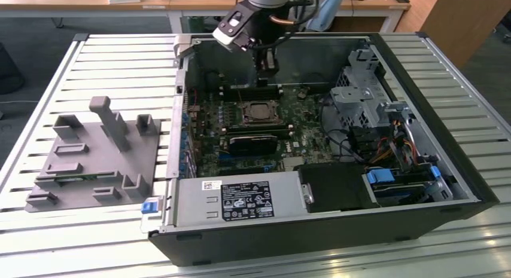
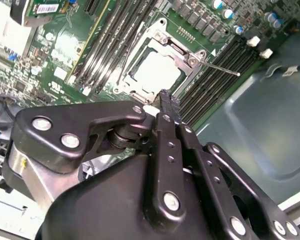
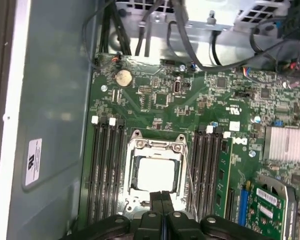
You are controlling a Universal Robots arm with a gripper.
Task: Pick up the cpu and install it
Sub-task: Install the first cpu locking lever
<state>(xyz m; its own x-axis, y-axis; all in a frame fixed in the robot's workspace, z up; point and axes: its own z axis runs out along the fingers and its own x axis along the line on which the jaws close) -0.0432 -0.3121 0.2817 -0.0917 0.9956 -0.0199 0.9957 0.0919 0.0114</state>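
The gripper (image 1: 267, 66) hangs inside the open computer case (image 1: 447, 164) that lies on its side on the slatted bench (image 1: 119, 57), above the back part of the green motherboard (image 1: 271, 125). In both wrist views its jaws are closed, the two black fingers (image 3: 162, 210) pressed together with nothing between them, their tips just above the near edge of the socket (image 3: 157, 170). The cpu (image 3: 155, 175) sits flat in that metal-framed socket, its pale silvery top showing inside the frame; in the second wrist view the cpu (image 2: 155, 70) lies a little beyond the fingertip (image 2: 167, 107), and a thin metal lever (image 2: 220, 69) stands out from the socket's corner. Rows of dark memory slots (image 3: 107, 165) flank the socket on both sides. In the exterior view the socket (image 1: 259, 110) is below the gripper, near the middle of the board. On the exterior view's left, a grey tray (image 1: 88, 164) with upright pegs rests on the bench beside the case, well apart from the gripper.
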